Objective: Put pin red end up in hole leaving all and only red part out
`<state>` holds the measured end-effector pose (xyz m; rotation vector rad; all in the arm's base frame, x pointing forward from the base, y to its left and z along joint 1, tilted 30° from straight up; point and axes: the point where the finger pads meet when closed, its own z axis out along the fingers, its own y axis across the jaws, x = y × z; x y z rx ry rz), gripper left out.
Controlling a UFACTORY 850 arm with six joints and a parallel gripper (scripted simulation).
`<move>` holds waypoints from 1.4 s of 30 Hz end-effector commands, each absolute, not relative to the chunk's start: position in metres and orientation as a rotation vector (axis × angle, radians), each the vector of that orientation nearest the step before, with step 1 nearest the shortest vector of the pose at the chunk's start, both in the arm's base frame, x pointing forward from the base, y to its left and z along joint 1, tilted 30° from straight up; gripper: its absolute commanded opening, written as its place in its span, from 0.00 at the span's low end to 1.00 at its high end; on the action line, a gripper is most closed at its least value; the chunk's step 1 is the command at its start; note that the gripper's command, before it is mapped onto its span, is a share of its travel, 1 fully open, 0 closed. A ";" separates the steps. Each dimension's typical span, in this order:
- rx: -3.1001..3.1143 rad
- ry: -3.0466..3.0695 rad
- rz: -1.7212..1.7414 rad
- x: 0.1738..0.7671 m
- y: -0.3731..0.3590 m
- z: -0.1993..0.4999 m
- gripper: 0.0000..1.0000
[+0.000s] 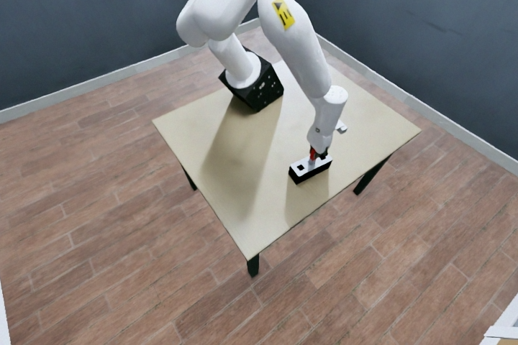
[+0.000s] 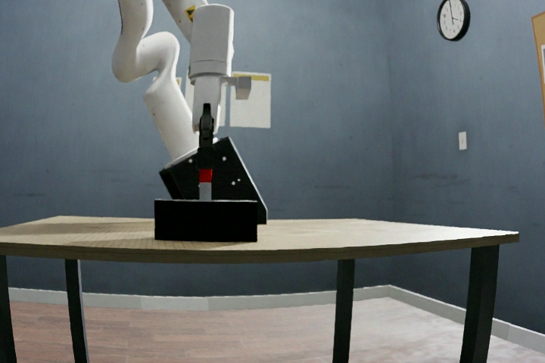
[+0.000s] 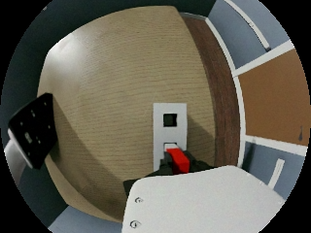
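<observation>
The block (image 1: 312, 172) (image 2: 205, 220) (image 3: 158, 133) has a white top and black sides and stands on the table. My gripper (image 1: 317, 152) (image 2: 205, 164) (image 3: 175, 159) is shut on the upper, red part of the pin (image 1: 311, 153) (image 2: 205, 175) (image 3: 178, 158). The pin is upright, red end up, at the middle hole. In the exterior view its red part and a length of grey below show above the block's top. The grey part's lower end is hidden. One end hole (image 1: 300, 167) (image 3: 170, 119) is empty. The other end lies under the fingers in the wrist view.
The wooden table (image 1: 235, 203) (image 2: 389, 235) (image 3: 112, 63) carries the black arm base (image 1: 263, 89) (image 3: 36, 131) behind the block. The table's edge (image 1: 291, 228) runs near the block on the side away from the base.
</observation>
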<state>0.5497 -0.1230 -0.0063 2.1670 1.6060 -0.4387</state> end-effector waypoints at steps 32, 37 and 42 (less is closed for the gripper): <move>2.166 1.606 -0.437 0.550 -0.124 -0.009 0.00; 2.166 1.606 -0.437 0.551 -0.127 -0.012 0.00; 2.166 1.606 -0.437 0.551 -0.127 -0.012 0.00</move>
